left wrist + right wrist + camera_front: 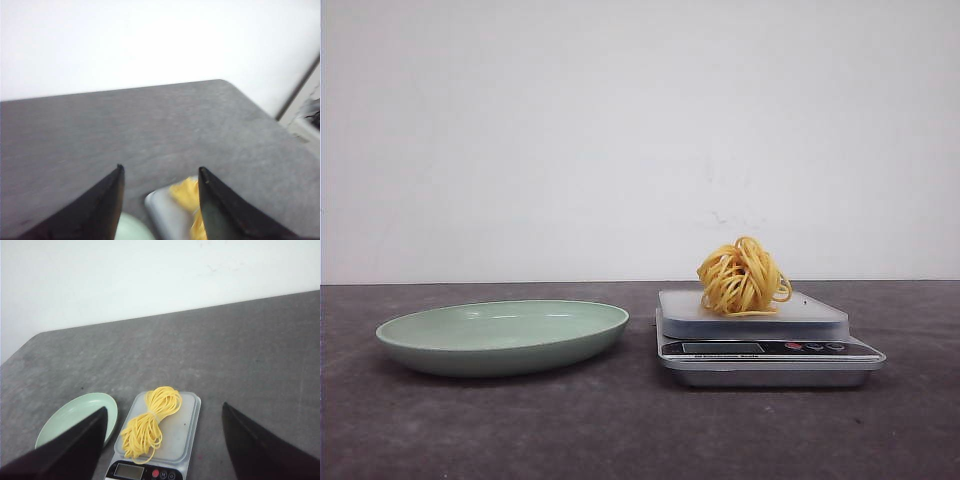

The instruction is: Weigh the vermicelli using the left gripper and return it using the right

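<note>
The vermicelli (744,277), a yellow-orange nest of thin strands, lies on the platform of a small kitchen scale (790,318) at the right of centre. It also shows in the right wrist view (151,420) and, blurred, in the left wrist view (186,195). The pale green plate (505,337) sits to the left of the scale and holds nothing. My left gripper (160,171) is open and empty, above and apart from the scale. My right gripper (165,409) is open wide and empty, high above the scale. Neither arm shows in the front view.
The dark grey table (620,430) runs to a white wall behind. The scale's display and red button (155,473) face the front. The table's right edge and some pale clutter (305,115) show beyond it in the left wrist view.
</note>
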